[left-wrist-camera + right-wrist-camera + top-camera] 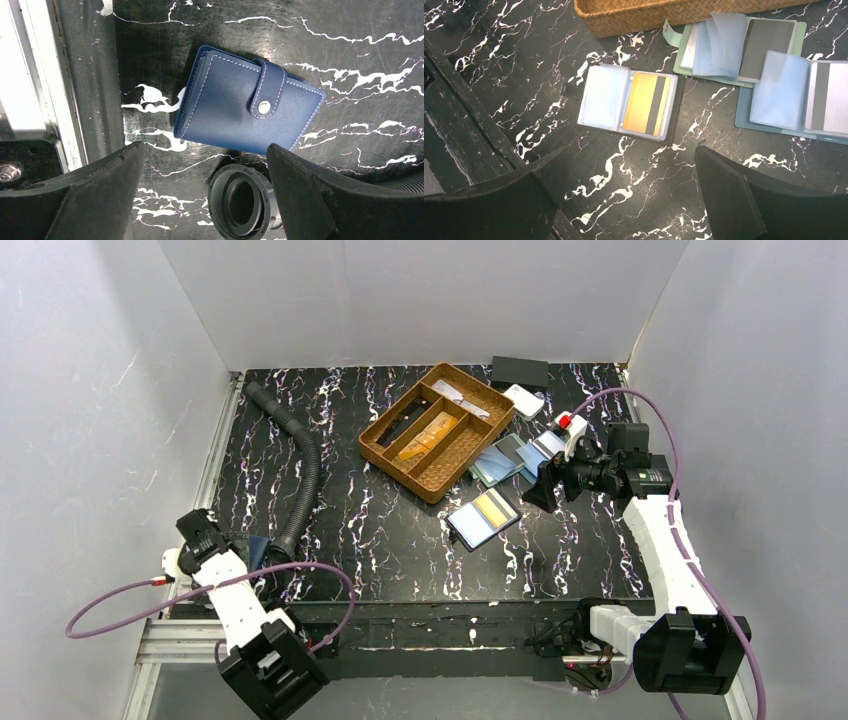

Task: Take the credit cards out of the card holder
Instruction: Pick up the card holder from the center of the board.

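Black fingers (499, 200) of my right gripper (629, 155) fill the bottom of the right wrist view. They are spread wide with nothing between them, hovering above the black marbled table (499, 75). Straight ahead of these open jaws, just beyond the tips, lies the card holder (599, 95), opened flat. The clear pocket on one half looks empty. The other half holds the yellow-orange card (644, 102), dark stripe up, fully inside its sleeve. I judge the task to be at the reaching step, since this card is not out yet. Next I would need to lower the jaws to the sleeve's open edge, catch the thin rim of the card and slide it free. The light holder may drag along unless it is pinned.

Farther ahead and off to one side lie two more open holders, touching or overlapping. One is a green holder (724, 47) showing a dark card, the other a blue-grey holder (781, 92) with a silvery striped card. Beyond them stands a wicker basket (649, 17). Seen from above, its compartments hold a dark object, tan pieces and something pale, all too small to name.

My left gripper (205, 147) is also spread and holds nothing. Just ahead of its jaws lies a navy wallet (235, 100), its strap snapped shut. The open mouth of a grey hose (242, 202) shows in the gap between the fingers.
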